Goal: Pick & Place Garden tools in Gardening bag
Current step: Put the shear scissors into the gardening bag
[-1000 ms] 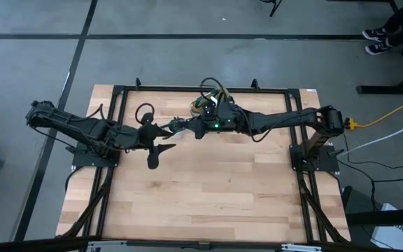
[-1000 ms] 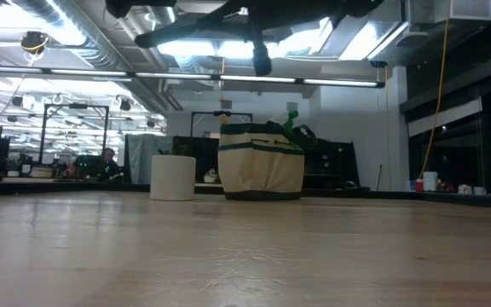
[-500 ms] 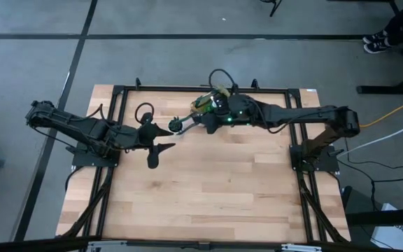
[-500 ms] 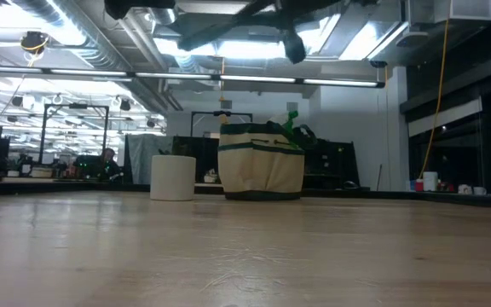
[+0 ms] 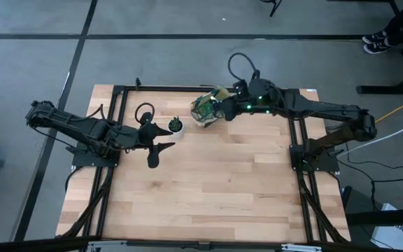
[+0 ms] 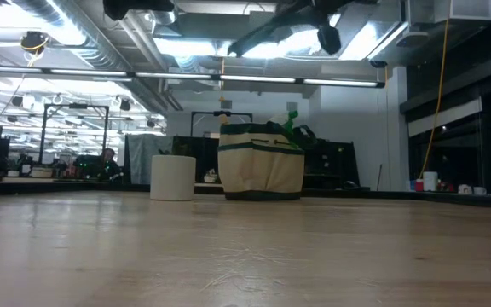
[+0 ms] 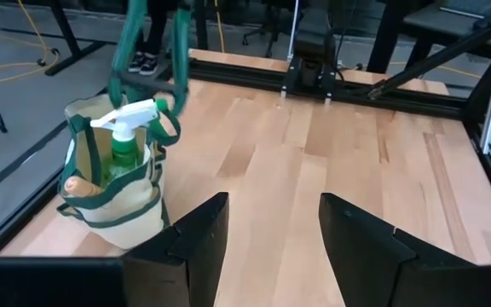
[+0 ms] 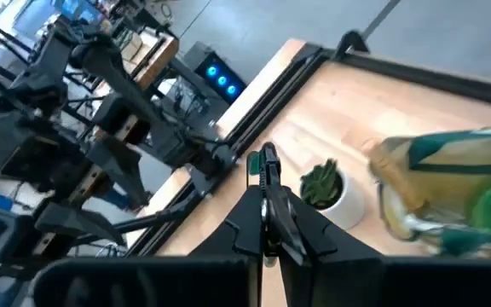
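The tan gardening bag with green trim stands on its base near the table's far edge. In the left wrist view the bag holds a green spray bottle and a wooden handle. My right gripper hangs over the bag, shut on green-handled pruning shears. My left gripper is open and empty above the table, left of the bag. The trowel and the stick tool cannot be told apart here. My right gripper pinches the green-handled shears between its two shut fingers. The tool's spread green handles stick out forward past the fingertips, along them. The shears are lifted clear of the table; which part the fingers are on is hidden by the fingers.
A white pot with a small green plant stands just left of the bag; it also shows in the low view. A black frame rail runs along the far edge. Bare wooden table lies toward the near edge.
My right gripper has drawn back from beside the white pot toward the table's right and far edge, staying shut on the shears, and now stands over the bag. The bag and the pot have kept their places.
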{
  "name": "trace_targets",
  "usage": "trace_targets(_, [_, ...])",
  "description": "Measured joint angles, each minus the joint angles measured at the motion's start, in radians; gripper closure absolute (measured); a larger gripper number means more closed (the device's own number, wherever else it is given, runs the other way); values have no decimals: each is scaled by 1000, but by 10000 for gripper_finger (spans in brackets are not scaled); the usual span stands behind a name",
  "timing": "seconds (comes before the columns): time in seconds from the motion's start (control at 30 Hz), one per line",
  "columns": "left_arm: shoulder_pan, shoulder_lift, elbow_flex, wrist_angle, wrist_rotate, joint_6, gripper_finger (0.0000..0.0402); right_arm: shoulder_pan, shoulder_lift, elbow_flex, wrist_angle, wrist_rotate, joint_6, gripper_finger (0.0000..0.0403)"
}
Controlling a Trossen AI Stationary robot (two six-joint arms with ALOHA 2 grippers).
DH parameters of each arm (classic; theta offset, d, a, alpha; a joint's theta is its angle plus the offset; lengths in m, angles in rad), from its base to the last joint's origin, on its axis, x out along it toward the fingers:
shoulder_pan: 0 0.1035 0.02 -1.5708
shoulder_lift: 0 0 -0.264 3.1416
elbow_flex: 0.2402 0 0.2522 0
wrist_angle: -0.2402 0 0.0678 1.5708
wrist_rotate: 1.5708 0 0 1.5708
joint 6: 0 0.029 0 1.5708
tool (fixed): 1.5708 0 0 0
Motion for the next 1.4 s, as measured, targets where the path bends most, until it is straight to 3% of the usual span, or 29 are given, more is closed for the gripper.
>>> trace_targets(0.23, [0,0,0,-1,-14,0,222,-70,-51,0,-99,66,-44,385])
trace_targets(0.8, [0,0,0,-2,-19,22,227,-298,-64,0,-225,98,-150,385])
trace_targets(1.1, [4,0,0,-18,-109,35,229,-336,15,0,-230,89,-158,385])
trace_targets(1.4, [51,0,0,-33,-113,35,228,-335,113,0,-228,86,-167,385])
